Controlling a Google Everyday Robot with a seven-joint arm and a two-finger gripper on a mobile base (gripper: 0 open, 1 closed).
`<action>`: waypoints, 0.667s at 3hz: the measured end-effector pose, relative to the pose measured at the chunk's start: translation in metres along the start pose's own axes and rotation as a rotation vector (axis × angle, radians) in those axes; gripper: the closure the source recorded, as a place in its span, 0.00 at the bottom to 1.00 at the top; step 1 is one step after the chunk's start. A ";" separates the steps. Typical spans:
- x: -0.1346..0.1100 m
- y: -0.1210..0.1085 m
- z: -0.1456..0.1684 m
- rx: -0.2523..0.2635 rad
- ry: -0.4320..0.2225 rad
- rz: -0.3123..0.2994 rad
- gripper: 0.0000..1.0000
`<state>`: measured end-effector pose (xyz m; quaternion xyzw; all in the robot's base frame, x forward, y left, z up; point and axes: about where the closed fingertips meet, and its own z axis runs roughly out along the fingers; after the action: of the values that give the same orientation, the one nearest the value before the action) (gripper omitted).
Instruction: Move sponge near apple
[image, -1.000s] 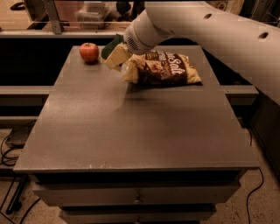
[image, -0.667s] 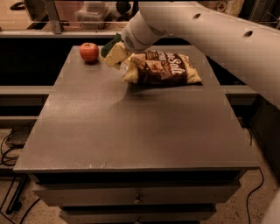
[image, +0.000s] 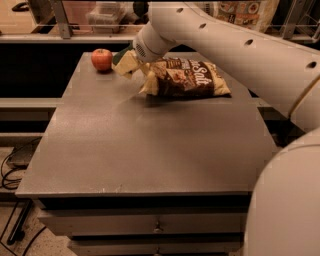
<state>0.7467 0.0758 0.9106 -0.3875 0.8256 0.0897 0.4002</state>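
Releasing sponge (image: 125, 61) beside apple (image: 101, 59) at far left of table (image: 150, 150).
Opening tool (image: 136, 70) around tilted sponge, dark green side toward apple, close to it yet apart; placed between apple and brown snack bag (image: 192, 77), reaching in from right.

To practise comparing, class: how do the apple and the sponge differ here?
The apple is round and red; the sponge is blocky, dark green over pale yellow. The apple rests on the table; the sponge is tilted above it in the opening gripper, beside the snack bag. Both are near the table's far edge.
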 end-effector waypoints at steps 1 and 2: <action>0.003 -0.005 0.028 -0.028 -0.003 0.043 0.59; 0.003 -0.007 0.050 -0.049 -0.007 0.069 0.36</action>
<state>0.7803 0.0923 0.8762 -0.3683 0.8345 0.1249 0.3904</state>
